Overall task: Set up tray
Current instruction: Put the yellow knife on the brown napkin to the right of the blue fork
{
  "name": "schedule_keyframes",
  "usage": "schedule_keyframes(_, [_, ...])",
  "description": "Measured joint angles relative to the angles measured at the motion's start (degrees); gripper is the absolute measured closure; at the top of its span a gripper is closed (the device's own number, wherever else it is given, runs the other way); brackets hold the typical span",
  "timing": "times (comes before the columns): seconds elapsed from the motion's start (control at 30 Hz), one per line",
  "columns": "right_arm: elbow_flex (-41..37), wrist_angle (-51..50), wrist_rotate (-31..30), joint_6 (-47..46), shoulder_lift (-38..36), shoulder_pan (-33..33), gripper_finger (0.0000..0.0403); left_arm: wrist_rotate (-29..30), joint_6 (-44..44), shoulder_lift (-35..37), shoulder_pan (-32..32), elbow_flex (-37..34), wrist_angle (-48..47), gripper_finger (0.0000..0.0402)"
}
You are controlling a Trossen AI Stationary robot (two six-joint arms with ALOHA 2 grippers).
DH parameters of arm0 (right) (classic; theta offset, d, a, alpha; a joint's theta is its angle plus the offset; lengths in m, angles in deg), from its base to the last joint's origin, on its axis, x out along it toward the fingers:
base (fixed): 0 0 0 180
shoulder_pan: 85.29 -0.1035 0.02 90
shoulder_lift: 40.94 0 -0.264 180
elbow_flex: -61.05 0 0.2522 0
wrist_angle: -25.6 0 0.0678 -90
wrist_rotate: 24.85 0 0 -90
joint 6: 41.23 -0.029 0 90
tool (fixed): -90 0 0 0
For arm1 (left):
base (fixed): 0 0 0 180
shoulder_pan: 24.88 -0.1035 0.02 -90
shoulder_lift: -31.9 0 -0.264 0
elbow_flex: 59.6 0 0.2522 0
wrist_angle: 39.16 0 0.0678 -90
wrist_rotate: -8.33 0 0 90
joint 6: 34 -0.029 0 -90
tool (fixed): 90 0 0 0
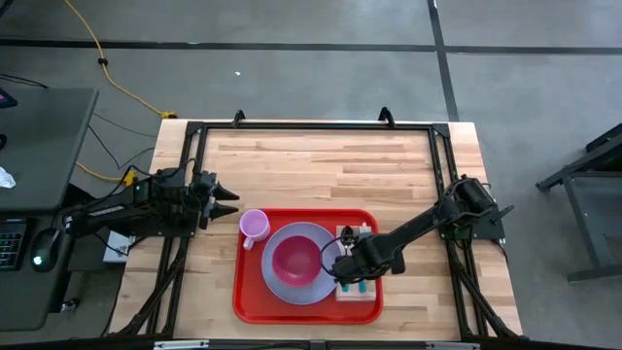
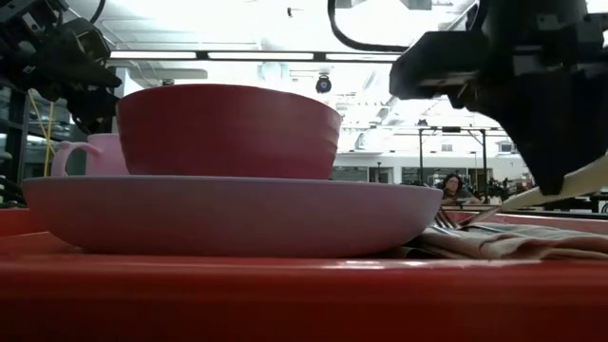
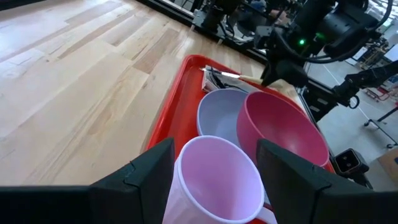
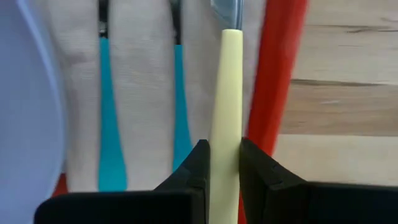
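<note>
You see a grey concrete floor [image 1: 311, 68] crossed by dark lines, a yellow cable [image 1: 107, 73], and bright ceiling lights [image 2: 256, 55].

Even overhead light falls softly on my table [image 1: 321, 160], ceiling strips [image 2: 252, 55] glare white in the low view, and the near tray [image 2: 285, 294] rim blurs.

The light wooden table [image 1: 321, 160] carries 1 thing directly — the red tray [image 1: 249, 292] — near its front edge.
</note>
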Motion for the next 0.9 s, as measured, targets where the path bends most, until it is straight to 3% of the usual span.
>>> schedule_keyframes(0.53, [-3.46, 5.99, 0.43, -0.05, 0.00, 0.00, 0.0358, -1.08, 1.03, 0.00, -0.02, 0.00, 0.02, 0.0147])
schedule_keyframes(0.9, [-3.46, 8.34, 4.08, -1.31, 0.00, -0.15, 0.0345, -1.08, 1.05, 0.00, -0.02, 0.02, 0.04, 0.0147])
